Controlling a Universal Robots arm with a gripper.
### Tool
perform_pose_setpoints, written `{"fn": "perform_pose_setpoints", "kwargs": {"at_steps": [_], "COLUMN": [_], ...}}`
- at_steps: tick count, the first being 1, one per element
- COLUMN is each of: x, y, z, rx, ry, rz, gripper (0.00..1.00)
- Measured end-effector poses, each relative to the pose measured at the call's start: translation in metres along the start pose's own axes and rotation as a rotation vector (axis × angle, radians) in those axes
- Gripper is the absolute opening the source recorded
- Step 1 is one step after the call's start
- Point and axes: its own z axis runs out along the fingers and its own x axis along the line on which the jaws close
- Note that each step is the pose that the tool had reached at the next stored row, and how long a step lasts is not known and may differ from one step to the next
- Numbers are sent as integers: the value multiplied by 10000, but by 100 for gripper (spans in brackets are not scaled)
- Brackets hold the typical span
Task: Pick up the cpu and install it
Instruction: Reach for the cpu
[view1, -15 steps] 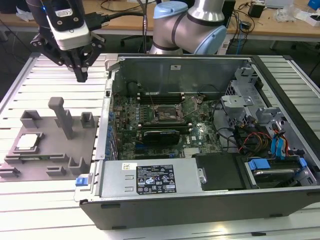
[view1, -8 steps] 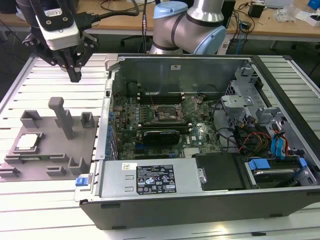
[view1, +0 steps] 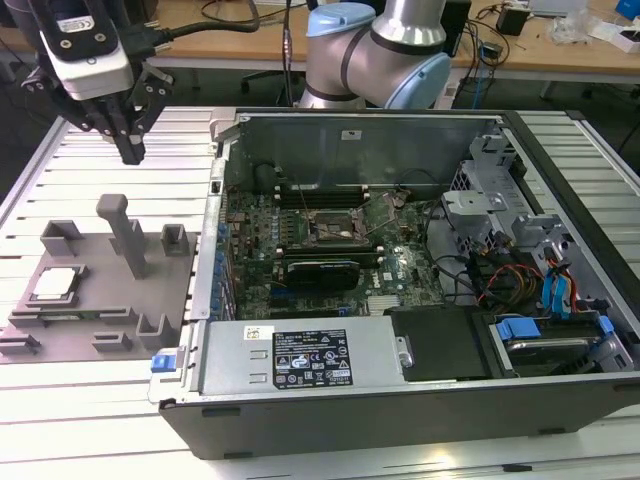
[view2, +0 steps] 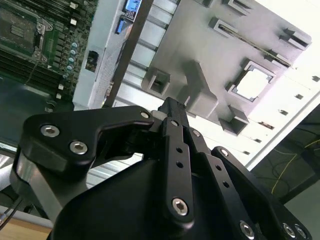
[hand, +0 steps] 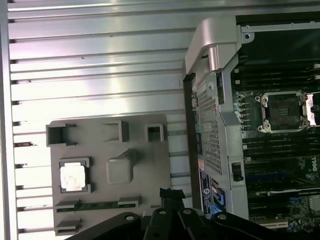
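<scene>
The cpu (view1: 55, 285) is a small square chip with a silvery-white lid. It lies flat in a recess of the grey fixture plate (view1: 100, 255) at the exterior view's left, and shows in both wrist views (view2: 255, 84) (hand: 73, 176). My gripper (view1: 131, 152) hangs well above the plate's far edge. Its black fingers (view2: 172, 117) are shut together with nothing between them. The open cpu socket (view1: 335, 228) sits on the motherboard inside the computer case and appears in the first wrist view (hand: 284, 111).
The open computer case (view1: 400, 390) fills the middle and right of the slatted metal table (view1: 110, 400). A tall grey post (view1: 125, 230) and several blocks rise from the fixture plate. A black graphics card (view1: 320, 270) lies below the socket. Cables and drive bays crowd the case's right side.
</scene>
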Motion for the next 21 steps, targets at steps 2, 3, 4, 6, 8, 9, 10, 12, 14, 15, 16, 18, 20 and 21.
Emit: {"fn": "perform_pose_setpoints", "kwargs": {"at_steps": [2,3,4,6,8,9,10,12,14,15,16,18,20,21], "x": [40,86,108,152,188,205,224,260,304,321,340,378,411,425], "y": [-3,-6,-8,-11,-14,-15,-17,-19,-22,-24,-25,-28,-30,-31], "z": [-1,-3,-3,-4,-5,-6,-6,-7,-9,-9,-10,-10,-11,-12], "rx": [0,0,0,0,-1,-1,-1,-1,0,0,0,-1,-2,-1], "ry": [-2,-3,-4,-6,-7,-8,-8,-9,-11,-12,-14,-16,-19,-19], "rz": [0,1,1,1,0,0,0,0,0,0,1,1,1,0], "gripper": [11,11,11,11,11,11,11,11,11,11,11,11,11,11]}}
